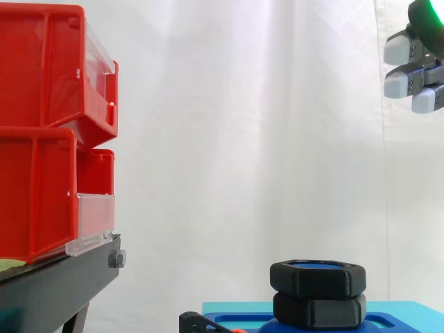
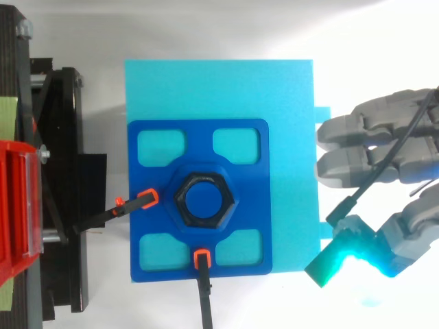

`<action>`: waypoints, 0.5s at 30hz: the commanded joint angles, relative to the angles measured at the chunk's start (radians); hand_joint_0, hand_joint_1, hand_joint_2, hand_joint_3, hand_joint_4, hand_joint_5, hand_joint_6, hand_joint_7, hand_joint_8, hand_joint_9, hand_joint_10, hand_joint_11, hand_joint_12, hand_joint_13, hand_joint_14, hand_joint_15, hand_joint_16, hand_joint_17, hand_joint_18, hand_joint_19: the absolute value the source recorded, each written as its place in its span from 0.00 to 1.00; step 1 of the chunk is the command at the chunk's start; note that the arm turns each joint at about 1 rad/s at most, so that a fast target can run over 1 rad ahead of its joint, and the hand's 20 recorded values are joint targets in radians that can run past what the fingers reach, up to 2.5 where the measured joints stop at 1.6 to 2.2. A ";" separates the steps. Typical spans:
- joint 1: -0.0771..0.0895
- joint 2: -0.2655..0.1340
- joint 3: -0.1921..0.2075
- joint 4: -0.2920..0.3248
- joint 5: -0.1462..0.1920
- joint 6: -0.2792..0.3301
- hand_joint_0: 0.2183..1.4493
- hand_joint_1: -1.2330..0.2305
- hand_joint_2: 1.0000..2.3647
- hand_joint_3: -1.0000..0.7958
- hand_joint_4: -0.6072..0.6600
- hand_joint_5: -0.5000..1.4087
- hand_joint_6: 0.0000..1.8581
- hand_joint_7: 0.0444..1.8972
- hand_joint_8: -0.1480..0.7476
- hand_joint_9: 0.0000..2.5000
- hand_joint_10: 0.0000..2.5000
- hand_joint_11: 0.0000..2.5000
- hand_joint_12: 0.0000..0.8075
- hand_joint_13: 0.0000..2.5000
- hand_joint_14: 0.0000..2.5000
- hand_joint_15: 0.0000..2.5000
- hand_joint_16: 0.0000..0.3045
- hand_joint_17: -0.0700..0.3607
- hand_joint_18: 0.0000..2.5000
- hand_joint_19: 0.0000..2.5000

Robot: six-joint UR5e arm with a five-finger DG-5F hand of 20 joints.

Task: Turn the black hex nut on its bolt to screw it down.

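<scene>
A black hex nut [image 2: 204, 201] sits on a blue bolt at the middle of a dark blue fixture plate [image 2: 199, 159]. In the side view the nut [image 1: 317, 277] rests on top of a second black hex piece [image 1: 319, 310]. My hand [image 2: 384, 154] hovers to the right of the plate, well apart from the nut, fingers straight and relaxed, holding nothing. In the side view my hand [image 1: 415, 69] is high at the upper right, far above the nut. A light beside the fingers glows cyan.
The dark blue plate lies on a light blue base [image 2: 288, 103] and is held by black clamps with orange tips [image 2: 147, 199] on its left and front edges. Red bins [image 1: 48, 139] on a black stand [image 1: 55, 284] rise at the left.
</scene>
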 commanded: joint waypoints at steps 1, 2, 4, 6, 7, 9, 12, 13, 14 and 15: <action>0.000 0.000 0.000 0.000 0.000 0.000 0.22 0.58 0.00 0.28 0.44 0.11 0.27 0.25 0.28 0.00 0.00 0.00 0.38 0.00 0.00 0.00 0.17 0.44 0.00 0.07; -0.001 0.000 -0.001 0.000 0.000 0.000 0.22 0.58 0.00 0.28 0.43 0.11 0.27 0.25 0.28 0.00 0.00 0.00 0.38 0.00 0.00 0.00 0.17 0.44 0.00 0.08; -0.001 0.000 0.000 0.000 0.000 0.000 0.22 0.56 0.00 0.28 0.43 0.12 0.27 0.25 0.29 0.00 0.00 0.00 0.37 0.01 0.00 0.00 0.17 0.44 0.00 0.06; -0.001 0.000 -0.001 0.000 0.000 0.000 0.22 0.56 0.00 0.28 0.43 0.12 0.27 0.25 0.29 0.00 0.00 0.00 0.37 0.01 0.00 0.00 0.17 0.44 0.00 0.06; 0.000 0.000 0.000 0.000 0.000 0.000 0.22 0.56 0.00 0.28 0.43 0.12 0.27 0.25 0.29 0.00 0.00 0.00 0.37 0.01 0.00 0.00 0.17 0.44 0.00 0.06; -0.001 0.000 0.000 0.000 0.000 0.000 0.22 0.56 0.00 0.28 0.43 0.12 0.27 0.25 0.29 0.00 0.00 0.00 0.38 0.01 0.00 0.00 0.17 0.44 0.00 0.06; 0.000 0.000 0.000 0.000 0.000 0.000 0.22 0.56 0.00 0.28 0.43 0.12 0.27 0.25 0.29 0.00 0.00 0.00 0.37 0.01 0.00 0.00 0.17 0.44 0.00 0.06; -0.001 0.000 0.000 0.000 0.000 0.000 0.22 0.55 0.00 0.28 0.43 0.12 0.27 0.25 0.29 0.01 0.00 0.00 0.37 0.02 0.00 0.00 0.17 0.44 0.01 0.06; 0.000 0.000 0.000 0.000 0.000 0.000 0.22 0.55 0.00 0.28 0.43 0.12 0.27 0.25 0.29 0.01 0.00 0.00 0.37 0.02 0.00 0.00 0.17 0.44 0.02 0.06; 0.000 0.000 0.000 0.000 0.000 0.000 0.22 0.55 0.00 0.28 0.43 0.12 0.27 0.25 0.29 0.01 0.00 0.00 0.37 0.03 0.00 0.00 0.17 0.43 0.02 0.06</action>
